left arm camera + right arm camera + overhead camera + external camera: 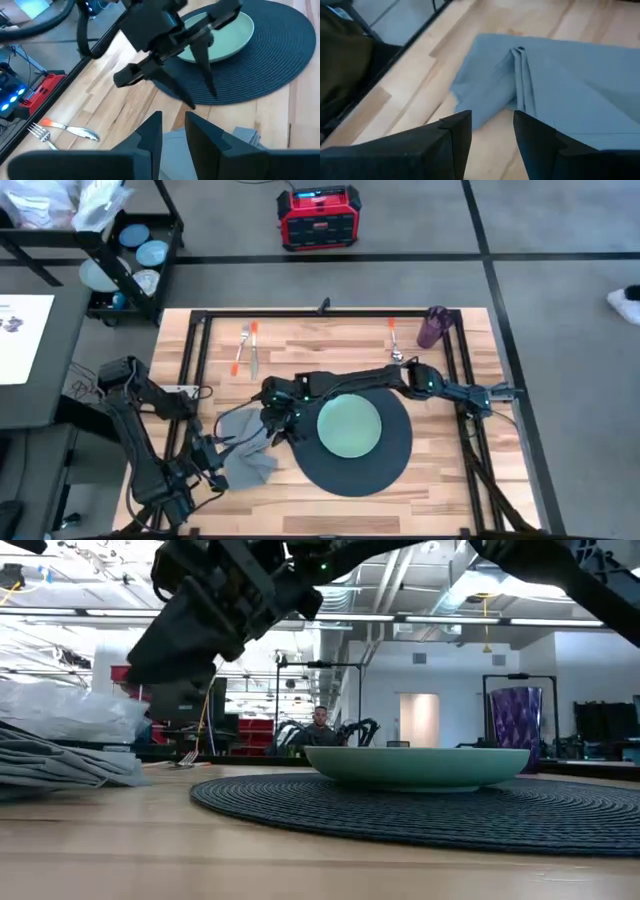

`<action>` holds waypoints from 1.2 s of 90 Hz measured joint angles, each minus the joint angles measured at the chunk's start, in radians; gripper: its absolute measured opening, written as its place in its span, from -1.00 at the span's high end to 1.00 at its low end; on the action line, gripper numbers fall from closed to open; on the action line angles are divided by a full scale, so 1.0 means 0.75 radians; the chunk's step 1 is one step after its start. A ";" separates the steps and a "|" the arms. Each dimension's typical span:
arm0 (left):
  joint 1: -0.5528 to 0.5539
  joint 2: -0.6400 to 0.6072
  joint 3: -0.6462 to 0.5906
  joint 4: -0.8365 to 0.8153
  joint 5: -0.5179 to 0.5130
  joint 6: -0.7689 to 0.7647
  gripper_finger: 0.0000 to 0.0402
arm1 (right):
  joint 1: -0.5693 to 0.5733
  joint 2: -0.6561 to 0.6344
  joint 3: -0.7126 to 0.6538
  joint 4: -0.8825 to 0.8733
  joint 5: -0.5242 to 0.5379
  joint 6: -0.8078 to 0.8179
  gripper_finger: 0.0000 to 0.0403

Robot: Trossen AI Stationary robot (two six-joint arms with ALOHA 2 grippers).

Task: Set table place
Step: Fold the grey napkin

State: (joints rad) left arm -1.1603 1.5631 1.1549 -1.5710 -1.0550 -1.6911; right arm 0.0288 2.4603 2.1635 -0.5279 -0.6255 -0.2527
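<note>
Butcher-block table (330,345) is seen bearing a crumpled napkin (245,450) left of the mat (395,455), long axis front to back. Right gripper (492,132) is held parted above it; left gripper (173,132) is parted nearby.

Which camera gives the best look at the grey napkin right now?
The right wrist view: the napkin fills it, its bunched fold clear. The high view shows it whole but small, left of the mat. The low view shows only its edge; the left wrist view, a corner.
</note>
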 joint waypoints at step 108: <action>0.860 0.002 -0.058 0.799 0.673 1.542 0.85 | -0.447 -1.012 -0.199 -1.203 0.312 -0.225 0.67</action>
State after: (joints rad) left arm -0.5150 1.5643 1.1111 -0.9720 -0.5505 -0.5344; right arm -0.3062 1.7010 2.0146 -1.4301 -0.3917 -0.4218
